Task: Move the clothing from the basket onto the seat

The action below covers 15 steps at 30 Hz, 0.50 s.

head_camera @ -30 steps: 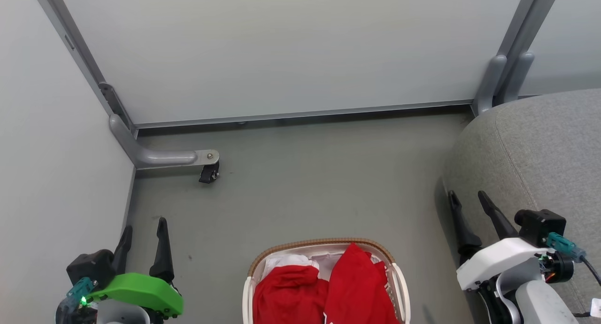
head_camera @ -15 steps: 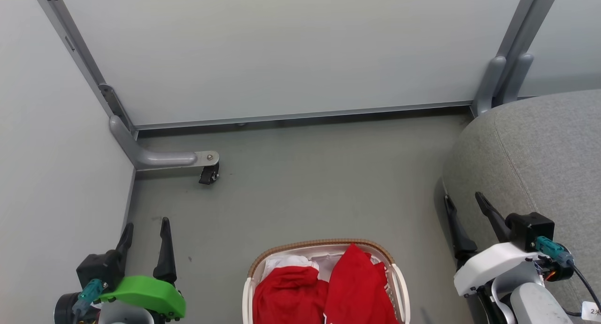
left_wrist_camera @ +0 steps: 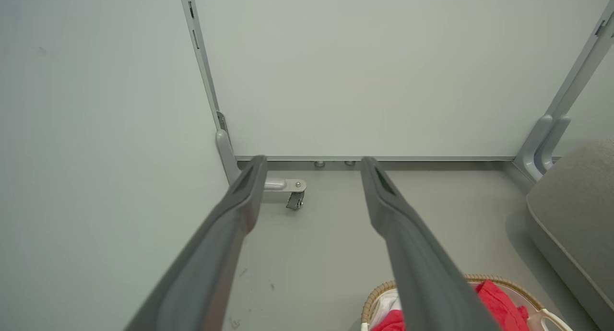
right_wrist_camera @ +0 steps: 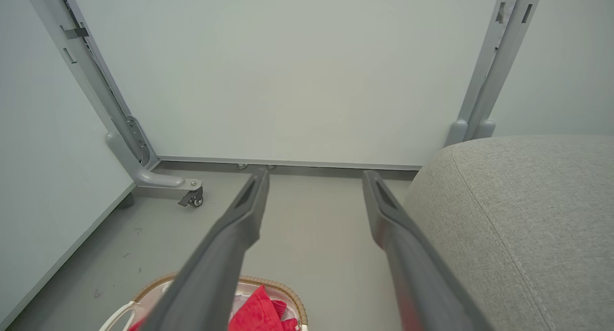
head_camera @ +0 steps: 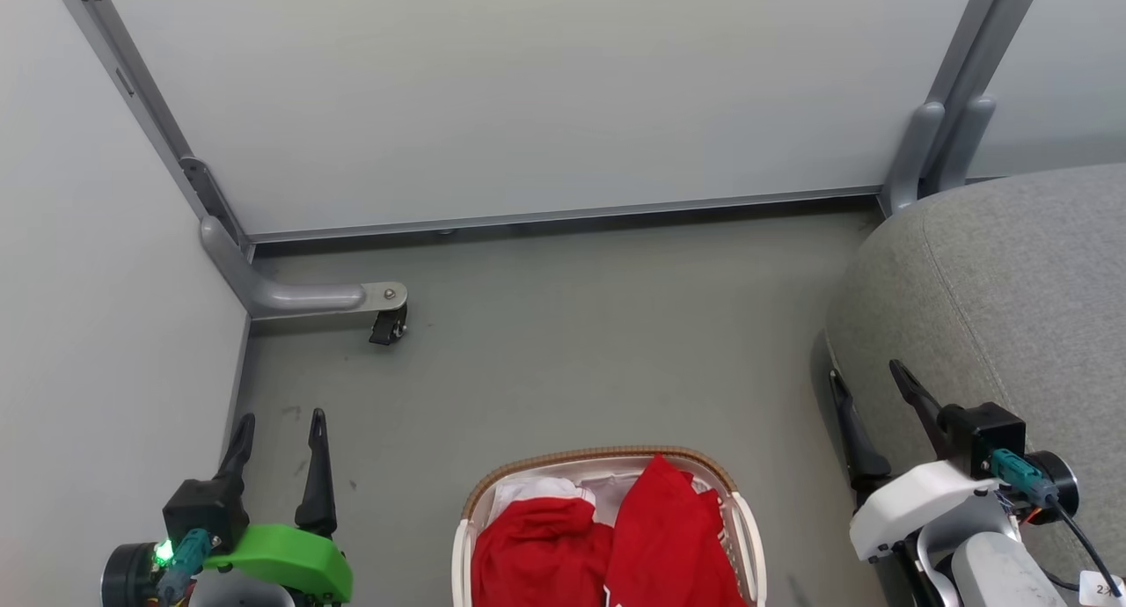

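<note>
Two bright red pieces of clothing (head_camera: 607,550) lie bunched in the white basket (head_camera: 594,457) with its brown woven rim, at the bottom middle of the head view. The big grey seat (head_camera: 1012,281) bulges in from the right. My left gripper (head_camera: 280,418) stands open at the lower left, well left of the basket, with nothing between its fingers. On the lower right my right gripper (head_camera: 866,369) is open and empty too, beside the seat's near flank. The left wrist view catches the clothing (left_wrist_camera: 499,304) low on the right, and the right wrist view has the clothing (right_wrist_camera: 256,312) and seat (right_wrist_camera: 527,216).
Pale partition panels (head_camera: 545,97) wall in the back and left. A grey metal foot with a black caster (head_camera: 387,324) juts onto the grey floor (head_camera: 572,352) at the left. A white cloth (head_camera: 537,488) peeks out under the red fabric.
Both grippers have turned a little: the left one moved slightly right and its wrist turned, the right one only turned slightly. The basket and clothing have not moved.
</note>
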{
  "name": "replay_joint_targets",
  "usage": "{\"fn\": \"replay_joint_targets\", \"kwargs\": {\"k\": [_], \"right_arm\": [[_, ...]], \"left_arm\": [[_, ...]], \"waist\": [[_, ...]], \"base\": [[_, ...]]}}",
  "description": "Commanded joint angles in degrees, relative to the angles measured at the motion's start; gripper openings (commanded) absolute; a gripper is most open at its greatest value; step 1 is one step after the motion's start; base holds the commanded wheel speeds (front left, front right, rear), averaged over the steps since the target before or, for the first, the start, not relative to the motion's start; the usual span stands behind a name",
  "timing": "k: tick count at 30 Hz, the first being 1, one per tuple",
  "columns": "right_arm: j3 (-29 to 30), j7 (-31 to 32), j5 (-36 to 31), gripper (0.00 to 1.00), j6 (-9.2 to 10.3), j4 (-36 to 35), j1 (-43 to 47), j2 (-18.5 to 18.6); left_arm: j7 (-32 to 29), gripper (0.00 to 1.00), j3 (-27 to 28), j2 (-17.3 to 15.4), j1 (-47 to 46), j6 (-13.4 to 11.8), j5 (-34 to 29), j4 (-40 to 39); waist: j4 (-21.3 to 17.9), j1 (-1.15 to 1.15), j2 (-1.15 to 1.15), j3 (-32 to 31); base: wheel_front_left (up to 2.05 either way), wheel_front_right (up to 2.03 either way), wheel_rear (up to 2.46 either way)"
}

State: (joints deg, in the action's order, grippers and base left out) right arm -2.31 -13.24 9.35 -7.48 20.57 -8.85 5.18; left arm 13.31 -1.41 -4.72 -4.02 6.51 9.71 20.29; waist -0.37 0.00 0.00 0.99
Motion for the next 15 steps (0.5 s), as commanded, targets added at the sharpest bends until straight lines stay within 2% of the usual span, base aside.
{"fn": "replay_joint_targets", "kwargs": {"k": [1, 7, 15], "right_arm": [[0.3, -0.6, -1.17, 1.0, -0.02, 0.05, -0.36, 0.09], [0.18, -1.2, -3.31, 1.0, -0.02, -0.3, -0.85, -0.19], [-0.24, -2.04, -6.54, 1.0, -0.01, -2.49, -3.78, -0.6]], "left_arm": [[0.51, 1.0, 0.33, 0.0, 0.69, 0.07, -1.37, -0.58], [1.11, 1.0, 0.62, 0.47, 0.79, 0.41, -3.57, -0.9], [2.02, 1.0, -0.65, 0.87, -3.12, 0.87, -6.25, -0.6]], "waist": [[-0.05, 0.0, 0.0, 0.09], [-0.69, 0.0, 0.0, 1.52], [-2.71, 0.0, 0.0, 8.58]], "base": [[0.0, 0.0, 0.0], [0.0, 0.0, 0.0], [0.0, 0.0, 0.0]]}}
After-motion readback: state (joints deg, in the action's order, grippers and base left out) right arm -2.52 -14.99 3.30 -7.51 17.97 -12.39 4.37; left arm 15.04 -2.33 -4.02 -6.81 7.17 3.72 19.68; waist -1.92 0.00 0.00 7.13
